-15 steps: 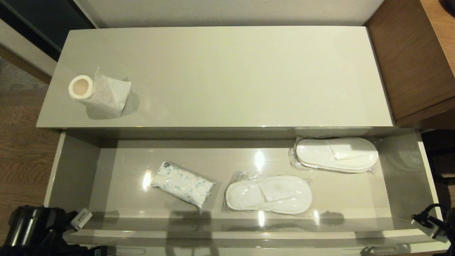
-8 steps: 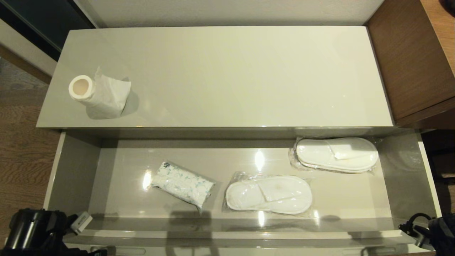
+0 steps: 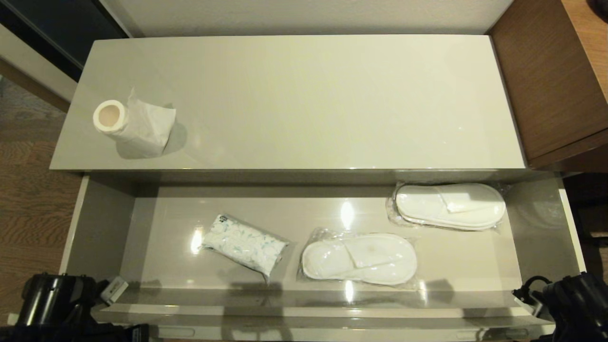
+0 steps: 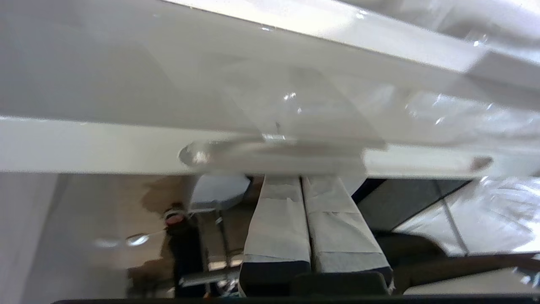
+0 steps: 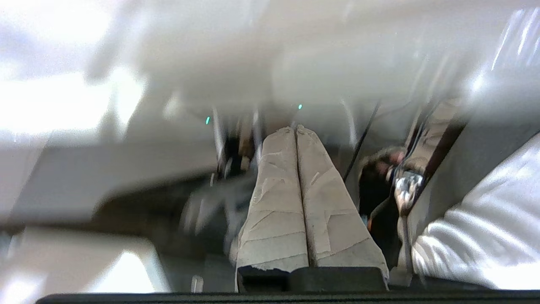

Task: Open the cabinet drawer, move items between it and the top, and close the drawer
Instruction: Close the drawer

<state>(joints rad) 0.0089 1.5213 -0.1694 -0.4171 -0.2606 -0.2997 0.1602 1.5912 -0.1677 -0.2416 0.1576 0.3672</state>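
The cabinet drawer [image 3: 102,223] stands pulled out, grey inside. In it lie a patterned tissue pack [image 3: 244,244] and two bagged pairs of white slippers [image 3: 359,259] [image 3: 450,205]. A toilet paper roll [image 3: 133,126] lies on the top [image 3: 308,104] at its left end. My left arm [image 3: 52,304] is at the drawer's front left corner. In the left wrist view my left gripper [image 4: 302,179] is shut and empty, tips at a slot handle [image 4: 270,154]. My right arm [image 3: 572,304] is at the front right corner; my right gripper [image 5: 295,128] is shut and empty, below the drawer front.
A brown wood-grain cabinet [image 3: 551,80] adjoins the cream cabinet on the right. Wooden floor [image 3: 28,209] shows on the left, and a wall runs behind the top.
My right arm has moved down at the drawer's front right corner. The left arm has barely shifted. The drawer and the items have kept their places.
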